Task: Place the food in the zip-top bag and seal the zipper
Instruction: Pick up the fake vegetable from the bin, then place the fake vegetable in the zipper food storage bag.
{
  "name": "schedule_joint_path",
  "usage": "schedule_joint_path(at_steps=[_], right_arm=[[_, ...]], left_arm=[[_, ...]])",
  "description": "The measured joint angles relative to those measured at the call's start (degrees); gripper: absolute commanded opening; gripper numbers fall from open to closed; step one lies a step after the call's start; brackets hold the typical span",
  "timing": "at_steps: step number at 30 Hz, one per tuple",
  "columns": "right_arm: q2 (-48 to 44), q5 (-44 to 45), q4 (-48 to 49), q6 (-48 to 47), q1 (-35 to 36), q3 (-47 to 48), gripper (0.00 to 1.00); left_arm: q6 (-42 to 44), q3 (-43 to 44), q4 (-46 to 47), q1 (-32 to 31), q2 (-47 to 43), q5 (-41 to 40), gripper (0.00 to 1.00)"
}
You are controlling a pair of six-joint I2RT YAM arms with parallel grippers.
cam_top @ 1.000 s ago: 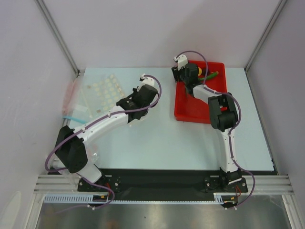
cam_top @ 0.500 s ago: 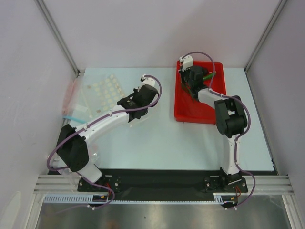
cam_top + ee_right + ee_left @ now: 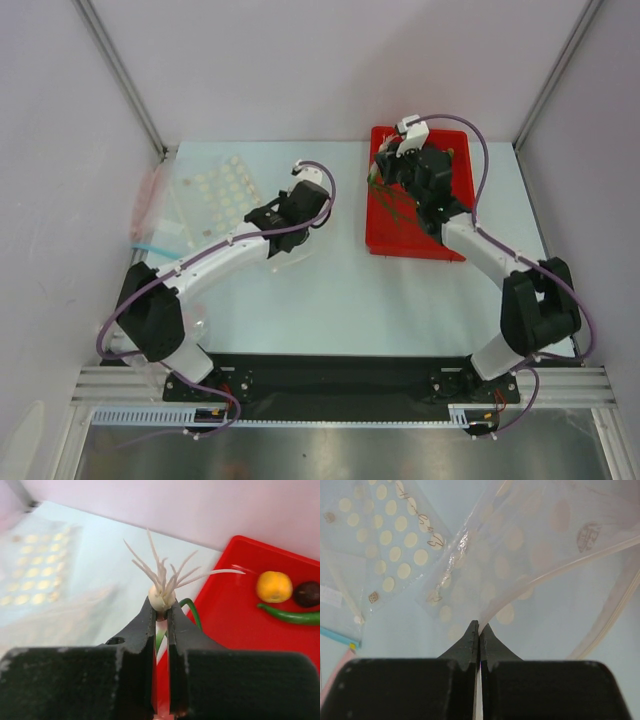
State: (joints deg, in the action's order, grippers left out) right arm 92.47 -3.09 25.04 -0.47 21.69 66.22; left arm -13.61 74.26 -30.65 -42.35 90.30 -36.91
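Observation:
My left gripper [image 3: 479,625] is shut on the mouth edge of the zip-top bag [image 3: 535,545], a clear dotted pouch held up off the table. Its pale zipper strip [image 3: 560,562] curves away from the jaws. My right gripper [image 3: 161,605] is shut on the thin green stalks, just below their white bulb with roots [image 3: 162,596]. In the top view this gripper [image 3: 385,175] hangs over the red tray's left edge. The yellow lemon-like ball [image 3: 274,586], the dark maroon ball [image 3: 306,593] and the green chili [image 3: 290,615] lie in the tray.
The red tray [image 3: 405,235] sits at the back right. A flatter dotted bag [image 3: 220,190] lies at the back left, with plain clear bags showing a pink strip [image 3: 150,195] and a blue strip [image 3: 150,247] beside it. Enclosure walls ring the table.
My right gripper has shut on the green stalks and lifted them from the tray's back toward its left edge. The left arm has barely moved.

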Motion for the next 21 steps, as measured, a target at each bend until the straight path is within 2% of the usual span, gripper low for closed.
schedule_joint_path(at_steps=[10, 13, 16, 21], right_arm=[[-22.4, -2.1, -15.8, 12.7, 5.1, -6.9, 0.00], [-28.0, -3.0, -17.4, 16.7, 6.0, -10.6, 0.00], [-30.2, -5.4, -17.9, 20.8, 5.7, -14.2, 0.00], [-27.8, -12.6, -17.9, 27.1, 5.4, -16.9, 0.00]], left_arm=[[-2.1, -3.5, 1.2, 0.0, -3.0, 3.8, 0.00], [-2.6, -3.7, 2.3, 0.0, -3.3, 5.2, 0.00], [-3.0, -4.1, 3.6, -0.3, -3.6, 6.8, 0.00], [-3.1, -4.7, 5.4, -0.9, -4.0, 7.6, 0.00]])
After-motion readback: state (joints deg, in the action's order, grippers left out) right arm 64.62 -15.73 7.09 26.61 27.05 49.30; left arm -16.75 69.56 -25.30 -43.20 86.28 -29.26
